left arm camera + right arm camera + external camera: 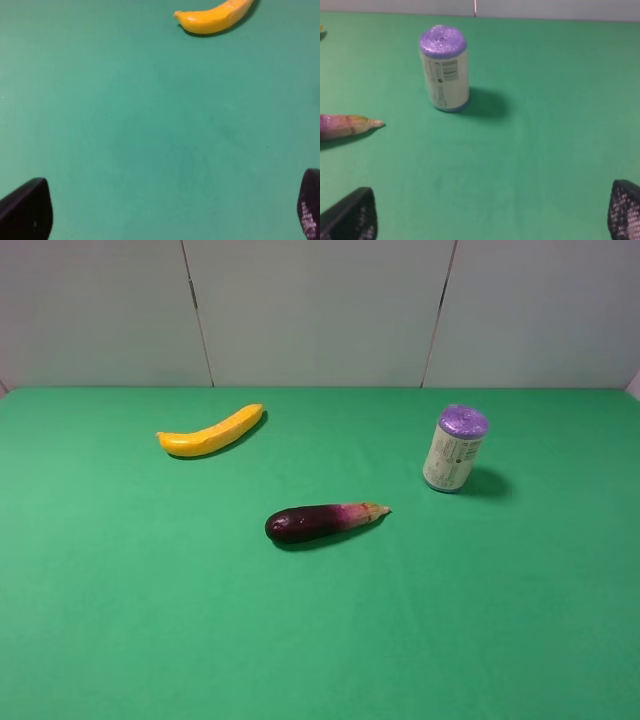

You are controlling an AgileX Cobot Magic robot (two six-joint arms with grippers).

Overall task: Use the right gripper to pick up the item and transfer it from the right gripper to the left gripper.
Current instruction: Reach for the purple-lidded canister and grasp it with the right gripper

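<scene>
Green cloth is covering the counter (140, 630), and a pale panelled wall (320, 310) is standing behind its far edge. The right hand (487, 215) is hanging above the cloth with its 2 fingers (350, 217) spread wide, gripping nothing. Ahead of it, well apart from the fingertips, the can (444, 70) is standing upright on 1 purple end, with its cream label and barcode facing the right wrist camera. The can is casting a shadow to 1 side. The left hand (167, 207) is hanging likewise with its jaws wide apart and nothing between them. Its 2 fingers (25, 212) are showing only at the frame corners. Well ahead of it, the banana (215, 17) is lying on the cloth. In the high view, the can is occupying the right side of the counter. The eggplant (320, 522) is lying near the middle with its pale tip pointing toward the can, well apart from it. The banana is lying farther back on the left, apart from both.
</scene>
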